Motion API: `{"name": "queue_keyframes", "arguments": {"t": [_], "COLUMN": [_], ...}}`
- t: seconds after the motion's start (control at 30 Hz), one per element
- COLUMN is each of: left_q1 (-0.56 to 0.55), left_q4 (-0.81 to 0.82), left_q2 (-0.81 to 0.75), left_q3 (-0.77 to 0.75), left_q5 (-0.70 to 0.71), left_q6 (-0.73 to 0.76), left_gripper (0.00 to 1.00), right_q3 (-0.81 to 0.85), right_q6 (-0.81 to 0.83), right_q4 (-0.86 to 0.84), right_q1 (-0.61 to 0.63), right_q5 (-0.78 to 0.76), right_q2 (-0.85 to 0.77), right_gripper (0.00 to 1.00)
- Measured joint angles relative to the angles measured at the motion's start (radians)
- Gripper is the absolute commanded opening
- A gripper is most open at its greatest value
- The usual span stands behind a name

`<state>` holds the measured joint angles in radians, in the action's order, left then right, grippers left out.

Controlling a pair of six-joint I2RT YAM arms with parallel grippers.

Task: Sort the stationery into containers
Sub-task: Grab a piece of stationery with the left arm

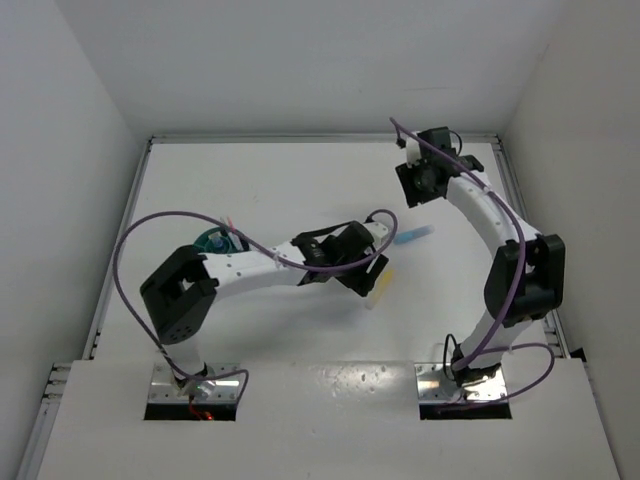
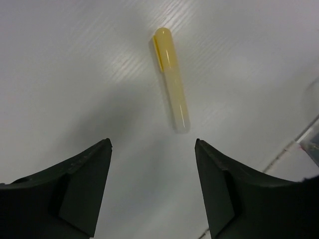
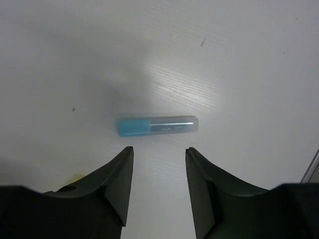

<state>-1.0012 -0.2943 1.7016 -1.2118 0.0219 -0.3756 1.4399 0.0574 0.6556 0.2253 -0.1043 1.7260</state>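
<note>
A pale yellow marker (image 2: pixel 171 79) lies on the white table just beyond my left gripper (image 2: pixel 153 144), which is open with nothing between its fingers. From above, this marker (image 1: pixel 381 284) shows beside the left gripper (image 1: pixel 366 276) mid-table. A blue-capped clear tube (image 3: pixel 157 126) lies crosswise just past the tips of my right gripper (image 3: pixel 158 149), also open and empty. In the top view the tube (image 1: pixel 414 236) sits below the right gripper (image 1: pixel 416 198). The dark-teal cup (image 1: pixel 212 241) stands at the left, partly hidden behind the left arm, with a pink pen tip (image 1: pixel 229 222) poking out.
White walls close in the table (image 1: pixel 300 180) on the left, back and right. A purple cable (image 1: pixel 150 225) loops off the left arm near the cup. The right arm's elbow (image 1: pixel 525 280) stands by the right wall.
</note>
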Motion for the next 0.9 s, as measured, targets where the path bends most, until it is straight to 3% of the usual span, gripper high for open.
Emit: {"name": "queue_keyframes", "arguments": {"t": [0.43, 0.67, 0.9], "left_q1": [-0.091, -0.085, -0.069], "left_q4": [-0.059, -0.06, -0.072], "left_q2": [0.269, 0.369, 0.444], "left_q3": [-0.195, -0.308, -0.349], "left_q5": [0.123, 0.122, 0.106], "left_q6": [0.001, 0.007, 0.008], "left_gripper": [0.71, 0.56, 0.48], "right_q3": [-0.196, -0.209, -0.219], "right_q6": [-0.031, -0.04, -0.043], "right_q4": [-0.127, -0.156, -0.168], "right_q1": [-0.187, -0.201, -0.227], "right_q5": [0.164, 0.213, 0.239], "right_q2": [-0.083, -0.117, -0.167], "right_gripper": [0.5, 0.5, 0.5]}}
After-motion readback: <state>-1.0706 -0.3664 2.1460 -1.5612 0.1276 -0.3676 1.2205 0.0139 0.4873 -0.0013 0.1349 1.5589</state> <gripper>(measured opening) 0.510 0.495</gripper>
